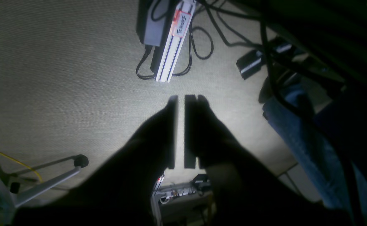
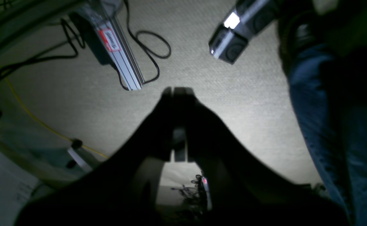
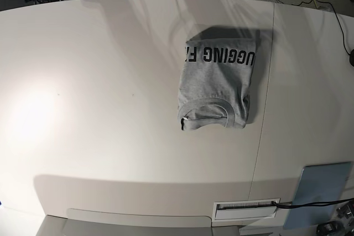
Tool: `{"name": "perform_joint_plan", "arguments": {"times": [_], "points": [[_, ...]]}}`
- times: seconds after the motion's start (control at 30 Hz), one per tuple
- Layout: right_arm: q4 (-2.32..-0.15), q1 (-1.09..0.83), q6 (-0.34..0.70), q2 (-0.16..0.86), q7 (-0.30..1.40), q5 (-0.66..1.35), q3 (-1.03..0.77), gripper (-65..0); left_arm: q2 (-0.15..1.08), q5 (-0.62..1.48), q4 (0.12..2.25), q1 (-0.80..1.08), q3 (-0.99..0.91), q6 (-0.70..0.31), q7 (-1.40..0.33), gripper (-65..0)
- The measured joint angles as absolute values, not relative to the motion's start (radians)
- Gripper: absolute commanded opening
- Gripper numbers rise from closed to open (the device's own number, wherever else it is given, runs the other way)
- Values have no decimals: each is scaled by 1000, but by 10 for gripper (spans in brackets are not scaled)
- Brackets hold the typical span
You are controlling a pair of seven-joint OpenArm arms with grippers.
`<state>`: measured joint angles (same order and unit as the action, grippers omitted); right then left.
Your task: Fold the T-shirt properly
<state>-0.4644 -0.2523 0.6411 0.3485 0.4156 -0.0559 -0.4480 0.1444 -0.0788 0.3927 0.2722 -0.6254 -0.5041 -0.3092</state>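
The T-shirt [image 3: 217, 83] sits folded into a neat rectangle on the table [image 3: 99, 109], toward its far right part, collar facing the near edge. Left gripper [image 1: 181, 101] jaws are nearly together over the carpet, holding nothing; right gripper [image 2: 178, 91] jaws are pressed together, also empty.

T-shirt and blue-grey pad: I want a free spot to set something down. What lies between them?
In the base view, only bare table lies between the folded T-shirt and the blue-grey pad, crossed by the tabletop seam.
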Motion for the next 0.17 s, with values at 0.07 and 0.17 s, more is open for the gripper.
{"name": "perform_joint_plan", "arguments": {"times": [0.07,0.17], "points": [[-464,-254,641,348,411,-58,-395,-650,144,-83,390,270,-597,-501,-296,-611],[-462,-260,608,345,399,-59,-298,-650,145,-73,390,270,-547,-492,-263,-611]]}}
